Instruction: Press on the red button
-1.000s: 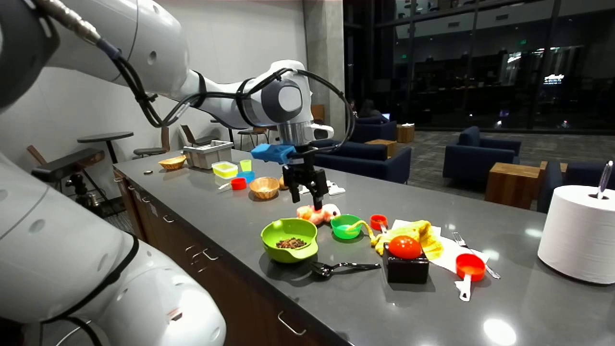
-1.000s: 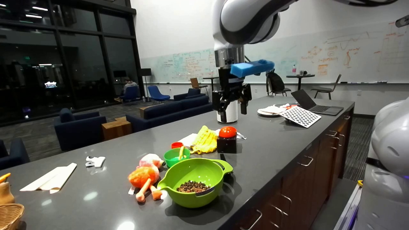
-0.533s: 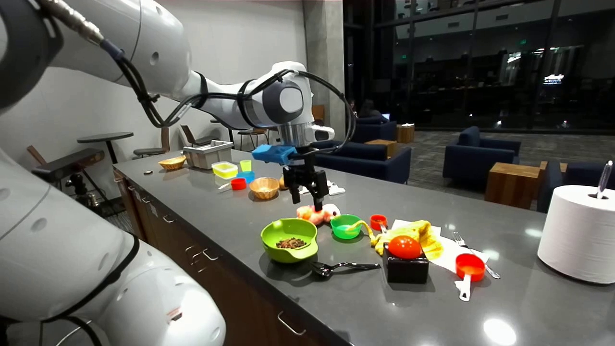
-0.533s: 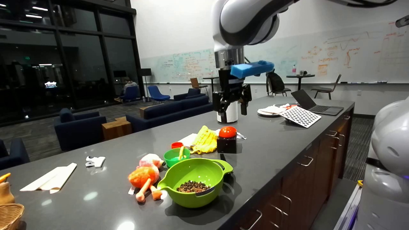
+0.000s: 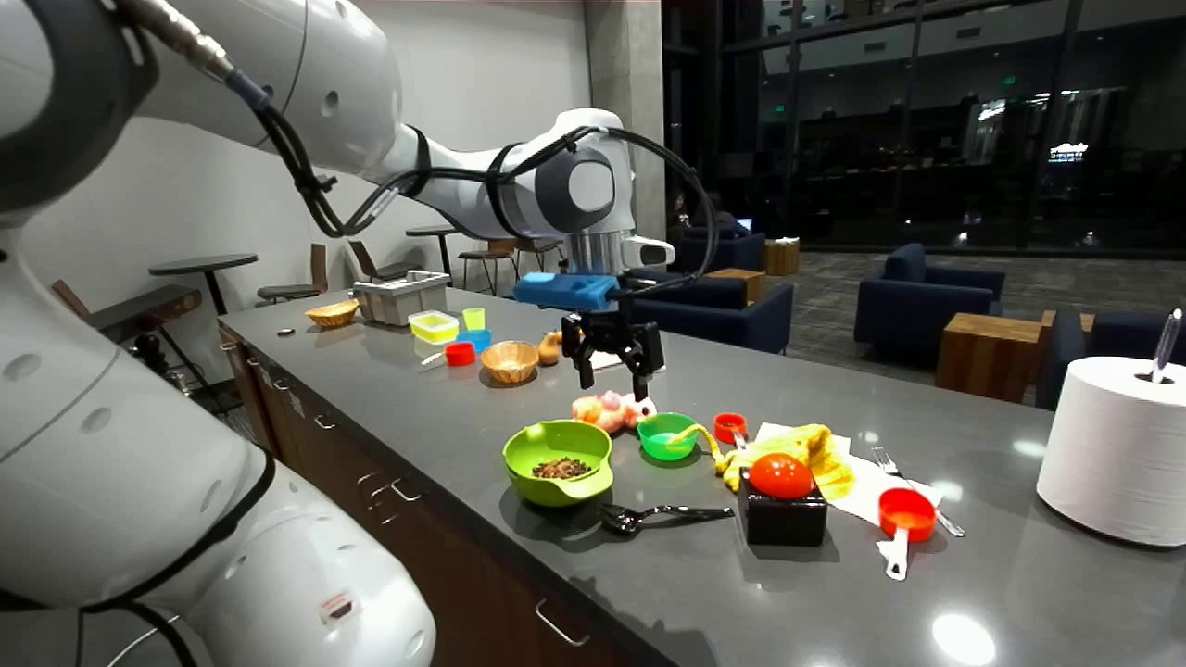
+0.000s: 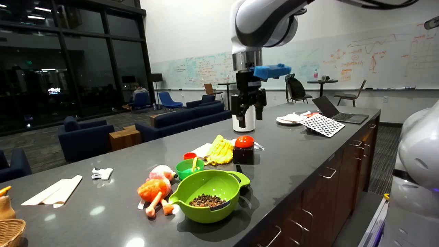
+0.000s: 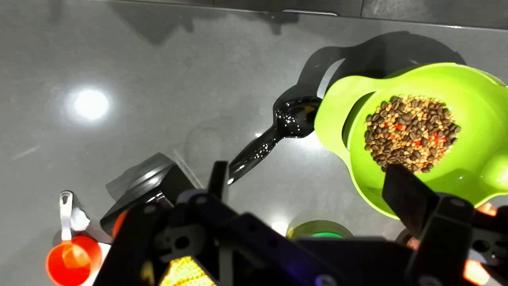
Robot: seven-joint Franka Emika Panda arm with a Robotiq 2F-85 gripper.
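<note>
One black two-fingered gripper (image 5: 613,385) points down, wide and empty, probably for pressing; well apart, the red domed button (image 5: 781,476) tops a black square box (image 5: 786,522), presumably its brace, on the grey counter (image 5: 834,607).

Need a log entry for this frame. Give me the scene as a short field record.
target: red button topping a black box
end effector: pincer open and empty, raised above the counter
contact: none between pincer and button
beside box: yellow cloth
between box and light-green bowl: black spoon
bowl contents: dark beans with tan and red bits
task status: button not being pressed
</note>
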